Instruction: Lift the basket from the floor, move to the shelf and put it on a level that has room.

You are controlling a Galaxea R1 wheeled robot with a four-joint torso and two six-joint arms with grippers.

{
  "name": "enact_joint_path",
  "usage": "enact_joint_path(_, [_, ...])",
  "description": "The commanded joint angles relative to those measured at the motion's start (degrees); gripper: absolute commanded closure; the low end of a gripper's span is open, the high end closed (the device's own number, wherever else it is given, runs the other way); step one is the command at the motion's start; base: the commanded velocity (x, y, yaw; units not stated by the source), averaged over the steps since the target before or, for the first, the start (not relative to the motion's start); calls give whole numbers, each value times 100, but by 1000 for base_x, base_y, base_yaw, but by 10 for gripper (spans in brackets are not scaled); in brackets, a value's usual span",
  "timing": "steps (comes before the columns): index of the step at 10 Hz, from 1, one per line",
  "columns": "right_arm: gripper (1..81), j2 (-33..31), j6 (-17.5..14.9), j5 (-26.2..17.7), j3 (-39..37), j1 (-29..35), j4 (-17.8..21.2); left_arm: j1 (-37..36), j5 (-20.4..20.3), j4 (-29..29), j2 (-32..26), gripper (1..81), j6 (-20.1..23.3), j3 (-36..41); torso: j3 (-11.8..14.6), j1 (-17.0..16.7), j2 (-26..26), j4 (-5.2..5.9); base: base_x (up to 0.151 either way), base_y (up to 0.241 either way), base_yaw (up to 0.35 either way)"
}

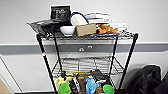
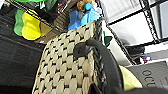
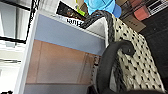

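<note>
Against a pale wall stood the shelf [image 1: 86, 37], its middle level [image 1: 86, 65] bare. Both wrist views showed the basket [image 2: 67, 72] close; both grippers held its handles.

Left wrist: pressed in close at one end of the basket [image 2: 67, 72], whose loop handle [image 2: 105, 60] arches back toward the wrist. Right wrist: equally close at the basket's opposite end, the other loop handle [image 3: 107, 62] running down to it. Each gripper holds a handle.
</note>
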Motion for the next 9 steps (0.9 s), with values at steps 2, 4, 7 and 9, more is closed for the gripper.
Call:
enact_joint_path(2, [811,-143,48,-154,397,635,31,-376,-188,498,-158,811,-20,610,0,0,0,0,137,0,0])
enact_joint_path(4, [811,-160,48,-154,423,635,31,-385,-188,498,-166,811,-20,646,0,0,0,0,137,0,0])
enact_joint_path(7, [811,-178,48,-154,423,626,31,-376,-188,533,-149,811,-20,664,0,0,0,0,134,0,0])
enact_joint_path(9, [811,-178,48,-154,423,626,22,-377,-188,542,-149,811,-28,655,0,2,0,0,102,0,0])
